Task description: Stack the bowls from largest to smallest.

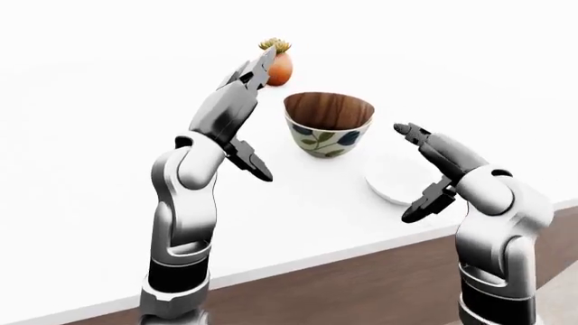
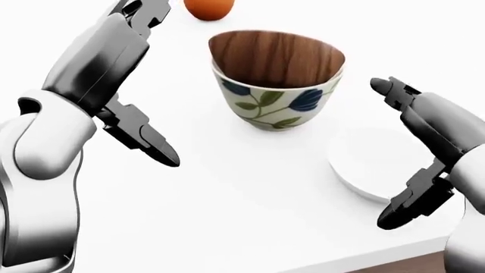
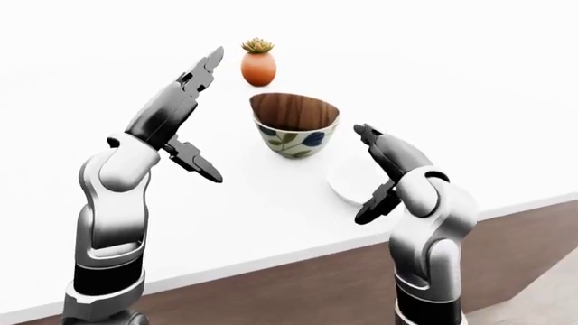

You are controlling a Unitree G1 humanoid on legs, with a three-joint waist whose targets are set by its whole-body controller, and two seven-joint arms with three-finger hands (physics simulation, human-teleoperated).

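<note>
A deep bowl (image 2: 277,85) with a blue and green leaf pattern and a wood-brown bowl inside it stands upright on the white table (image 1: 81,223). A smaller, shallow white bowl (image 2: 364,162) sits just right of it, nearer the bottom of the head view, partly hidden by my right hand. My left hand (image 1: 255,118) is open and empty, raised to the left of the patterned bowl. My right hand (image 2: 386,151) is open and empty, its fingers spread above the white bowl's right side, not touching it.
A small orange pot with a green plant (image 1: 278,66) stands beyond the patterned bowl, toward the top of the left-eye view. The table's near edge (image 1: 361,252) runs below the white bowl, with a brown panel beneath it.
</note>
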